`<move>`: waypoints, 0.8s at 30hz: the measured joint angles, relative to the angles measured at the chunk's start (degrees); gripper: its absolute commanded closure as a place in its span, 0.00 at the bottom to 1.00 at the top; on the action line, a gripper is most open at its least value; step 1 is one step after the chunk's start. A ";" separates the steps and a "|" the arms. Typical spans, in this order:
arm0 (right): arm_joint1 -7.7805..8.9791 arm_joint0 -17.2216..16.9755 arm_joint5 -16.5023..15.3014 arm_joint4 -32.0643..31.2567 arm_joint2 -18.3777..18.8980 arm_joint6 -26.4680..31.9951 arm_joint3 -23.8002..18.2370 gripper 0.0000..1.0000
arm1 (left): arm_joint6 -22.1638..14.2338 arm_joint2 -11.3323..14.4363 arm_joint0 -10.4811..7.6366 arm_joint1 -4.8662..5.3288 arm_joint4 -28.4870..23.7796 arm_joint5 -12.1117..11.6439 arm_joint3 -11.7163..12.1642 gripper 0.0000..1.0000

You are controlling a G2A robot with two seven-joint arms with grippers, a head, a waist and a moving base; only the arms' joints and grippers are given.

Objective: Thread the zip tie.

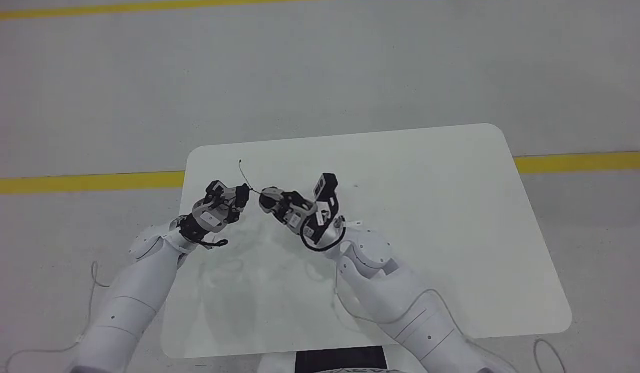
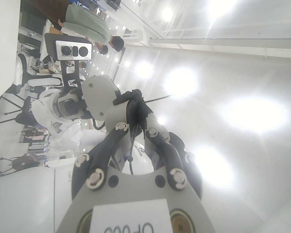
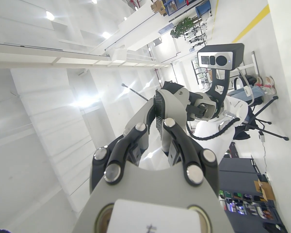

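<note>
A thin black zip tie (image 1: 247, 176) is held above the white table (image 1: 430, 193), between the two grippers, which face each other with a small gap between their tips. My left gripper (image 1: 236, 199) is shut on the zip tie; in the left wrist view a black strand (image 2: 133, 132) runs between its fingers (image 2: 122, 127). My right gripper (image 1: 269, 201) faces it and is shut on the zip tie as well, pads pressed together (image 3: 157, 109). The free tail (image 3: 133, 91) sticks out past the fingertips, seen as a thin point (image 2: 160, 97) in the left wrist view. Where the head of the tie sits is hidden.
Bare tabletop spreads to the right and toward the far edge (image 1: 350, 138). Grey floor with yellow lines (image 1: 90, 182) surrounds the table. The right arm's wrist camera mount (image 1: 325, 188) stands just behind its gripper.
</note>
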 measured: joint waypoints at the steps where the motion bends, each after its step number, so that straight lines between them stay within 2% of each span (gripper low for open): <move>1: 0.05 -0.02 0.01 -0.03 0.10 0.02 -0.03 1.00 | 0.00 0.00 0.00 0.00 0.00 0.00 0.00 1.00; 24: 1.19 -1.00 0.22 1.22 2.88 -0.69 -1.49 1.00 | 0.00 0.00 0.00 0.00 0.00 0.00 0.00 1.00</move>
